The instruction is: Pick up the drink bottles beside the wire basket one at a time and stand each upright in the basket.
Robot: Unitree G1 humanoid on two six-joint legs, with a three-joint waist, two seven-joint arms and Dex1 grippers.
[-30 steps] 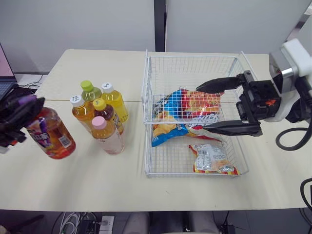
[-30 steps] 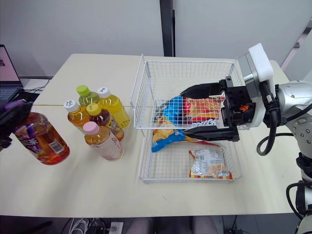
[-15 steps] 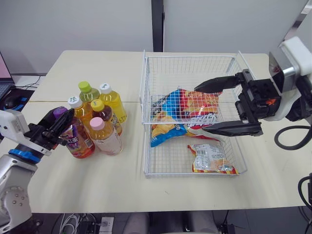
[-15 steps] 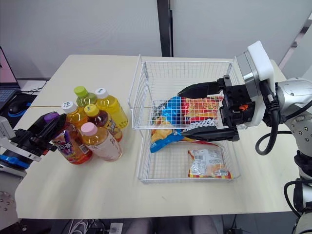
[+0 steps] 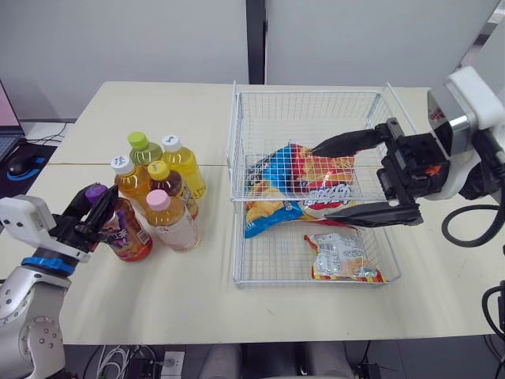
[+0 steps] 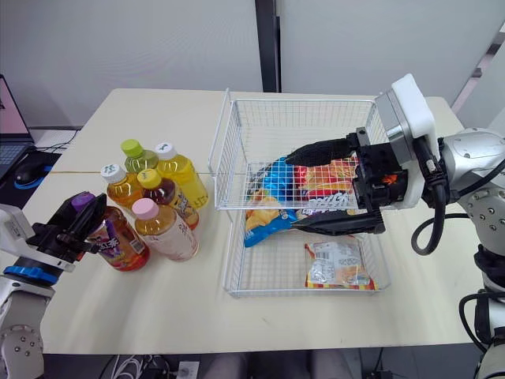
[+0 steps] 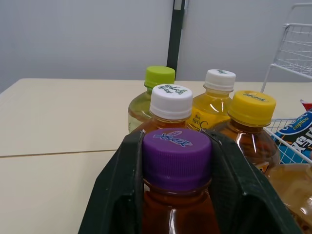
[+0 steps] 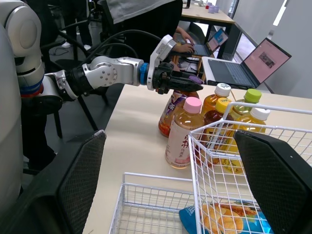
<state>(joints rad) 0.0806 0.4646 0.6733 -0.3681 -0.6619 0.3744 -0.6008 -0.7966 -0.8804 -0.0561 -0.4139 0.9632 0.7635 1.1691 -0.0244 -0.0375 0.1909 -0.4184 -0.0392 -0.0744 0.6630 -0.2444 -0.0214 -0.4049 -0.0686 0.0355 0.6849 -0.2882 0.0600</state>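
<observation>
Left eye view: six bottles (image 5: 162, 180), left claw (image 5: 96, 204) clasping the purple-capped bottle (image 5: 130, 237), right claw (image 5: 321, 182) wide.

Five upright bottles (image 5: 162, 185) clustered left of the wire basket (image 5: 316, 93), a purple-capped bottle (image 5: 125, 233) tilted just beside them, clamped in left gripper (image 5: 99, 203)

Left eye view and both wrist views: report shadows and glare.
Left eye view: even light, faint soft shadows under the bottles; the silvery snack packet glints slightly. Left wrist view: soft sheen on the purple cap. Right wrist view: the laptop screen glows brightly.
</observation>
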